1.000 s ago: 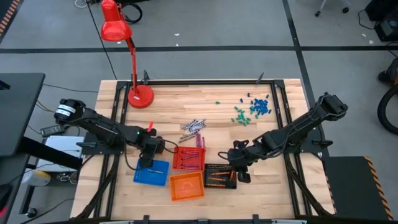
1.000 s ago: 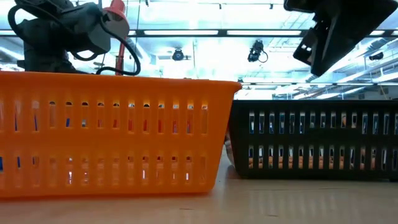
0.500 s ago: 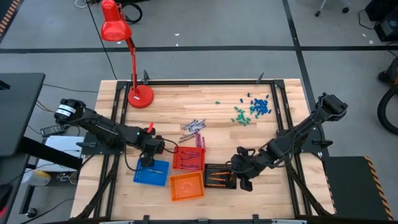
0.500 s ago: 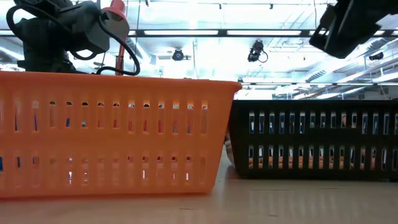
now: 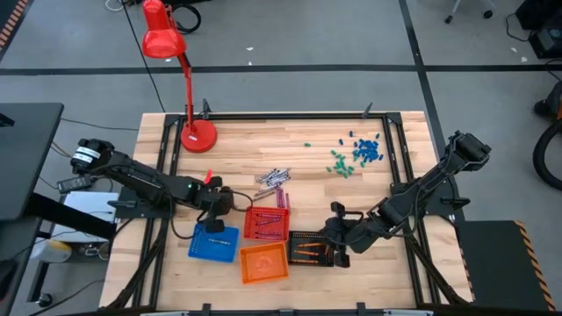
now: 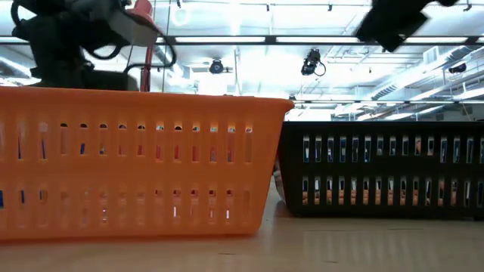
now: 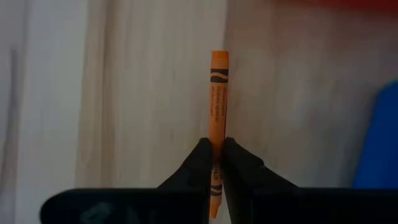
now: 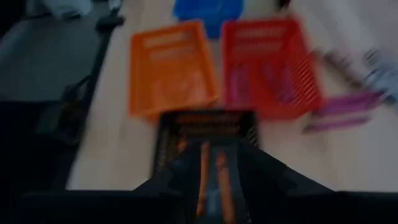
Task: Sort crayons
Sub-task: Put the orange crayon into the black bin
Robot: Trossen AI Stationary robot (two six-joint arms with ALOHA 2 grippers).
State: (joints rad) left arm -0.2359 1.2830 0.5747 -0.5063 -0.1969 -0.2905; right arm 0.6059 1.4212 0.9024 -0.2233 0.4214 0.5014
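We see the left arm stretched low from the table's nine o'clock edge toward the centre, its left gripper hanging just above the far edge of the blue tray. Through the left wrist view its fingers are pinched tight on an orange crayon, which sticks out straight ahead of the tips over bare wood.

The right arm folds in from the three o'clock side, elbow high, forearm sloping down toward seven o'clock. Its right gripper sits at the three o'clock end of the black tray. Those fingers are partly parted, and they carry nothing. Orange crayons lie inside the black tray.

We note the red tray just beside the left gripper, at its four o'clock, and the orange tray at six o'clock of the red one. A cluster of loose crayons lies on the table at twelve o'clock of the red tray.
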